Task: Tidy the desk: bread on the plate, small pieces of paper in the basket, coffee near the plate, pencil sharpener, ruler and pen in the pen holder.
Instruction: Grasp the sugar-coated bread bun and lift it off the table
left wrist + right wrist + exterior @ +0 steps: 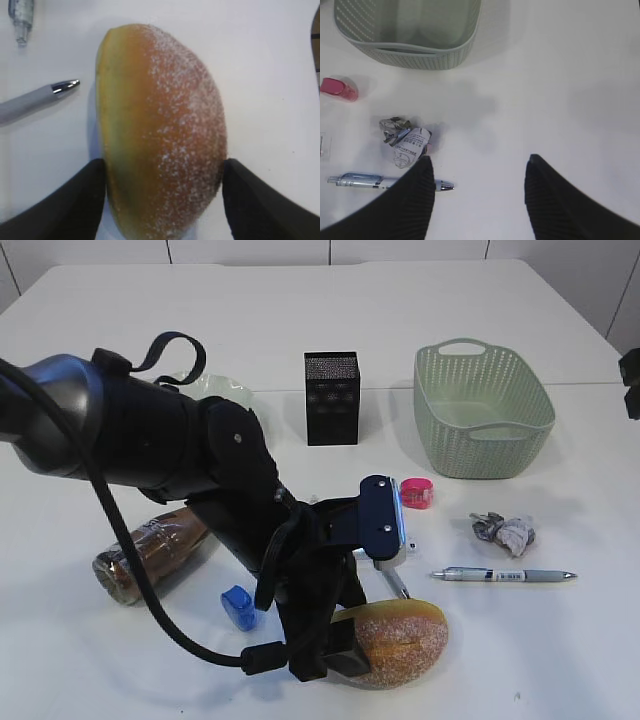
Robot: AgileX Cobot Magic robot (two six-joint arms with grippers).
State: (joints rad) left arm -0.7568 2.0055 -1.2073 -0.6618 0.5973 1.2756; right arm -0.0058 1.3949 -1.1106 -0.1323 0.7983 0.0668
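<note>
The left gripper is down low over the bread. Its two black fingers stand wide apart, one on each side of the bun, right up against it. The bread lies on the desk, near the front edge. You cannot tell if the fingers are squeezing the bun or just touching it. The bread is golden brown with white sugar on one side.

A gray pen lies just beside the bread, with its silver tip pointing at it.

The right gripper hangs above a bare part of the desk. Its fingers are open and hold nothing. Near it lie a crumpled paper ball and a clear blue pen, close together.

The pale green basket sits at the back right. The black pen holder stands upright to the left of it. A pink pencil sharpener lies in front of them, in the middle of the desk. A blue pencil sharpener lies near the left arm. The coffee bottle lies on its side at the left. The plate is behind the arm, and most of it is hidden.
</note>
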